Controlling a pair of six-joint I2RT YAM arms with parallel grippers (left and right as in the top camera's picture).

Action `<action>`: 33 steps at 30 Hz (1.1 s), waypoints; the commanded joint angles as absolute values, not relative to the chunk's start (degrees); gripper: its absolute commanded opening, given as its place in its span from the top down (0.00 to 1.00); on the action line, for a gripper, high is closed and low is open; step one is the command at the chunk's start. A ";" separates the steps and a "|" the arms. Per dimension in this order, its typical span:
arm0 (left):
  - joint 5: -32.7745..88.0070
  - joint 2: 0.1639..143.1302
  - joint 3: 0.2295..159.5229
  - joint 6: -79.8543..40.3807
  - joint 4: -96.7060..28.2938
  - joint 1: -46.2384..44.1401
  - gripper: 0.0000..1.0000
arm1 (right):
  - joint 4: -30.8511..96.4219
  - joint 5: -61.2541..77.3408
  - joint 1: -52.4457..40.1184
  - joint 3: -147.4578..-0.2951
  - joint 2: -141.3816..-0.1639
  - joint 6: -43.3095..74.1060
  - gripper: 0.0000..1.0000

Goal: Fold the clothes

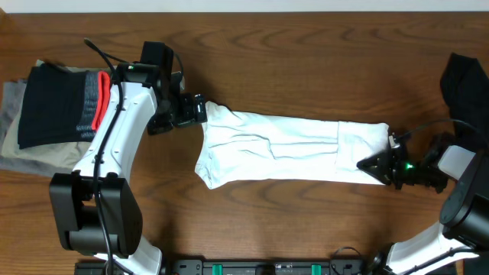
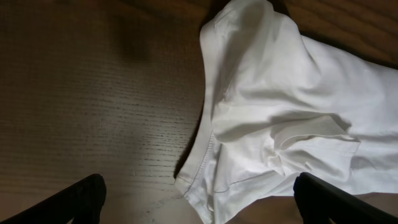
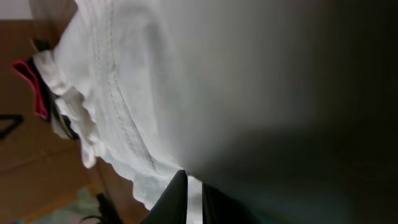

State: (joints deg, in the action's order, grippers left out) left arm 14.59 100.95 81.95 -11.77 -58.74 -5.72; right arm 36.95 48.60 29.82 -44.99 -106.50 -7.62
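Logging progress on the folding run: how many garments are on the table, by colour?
White garment: 1
Black: 2, left black garment, right black garment
Tan garment, under the left black garment: 1
Grey garment, under the tan garment: 1
Total: 5

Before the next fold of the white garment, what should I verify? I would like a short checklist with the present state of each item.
1. Right hand grips one end of the white garment: ok, fingers shut on the cloth.
2. Left hand grips the other end: not ok, its fingers are open and the cloth edge lies below them on the table.
3. Garment lies long and flat: ok, with light wrinkles.
4. Folded pile is apart from the garment: ok.
5. Dark cloth is free of the right arm: cannot tell.
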 commanded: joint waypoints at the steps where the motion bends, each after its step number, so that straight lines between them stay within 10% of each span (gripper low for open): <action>1: 13.89 100.31 81.32 -11.42 -59.09 -5.54 0.02 | 36.69 44.77 29.89 -45.43 -108.14 -6.33 0.90; 10: 13.89 100.31 81.32 -11.42 -59.09 -5.54 0.02 | 54.17 38.65 30.00 -57.80 -94.65 -7.31 0.85; 12: 13.89 100.31 81.32 -11.42 -59.09 -5.54 0.02 | 56.64 34.83 30.00 -60.05 -91.74 -7.05 0.61; 14: 13.89 100.31 81.32 -11.42 -59.09 -5.54 0.02 | 56.73 28.69 30.11 -61.01 -88.71 -4.82 0.01; 33: 13.89 100.31 81.32 -11.42 -58.87 -5.54 0.02 | 47.09 24.32 32.08 -57.41 -100.64 -3.51 0.05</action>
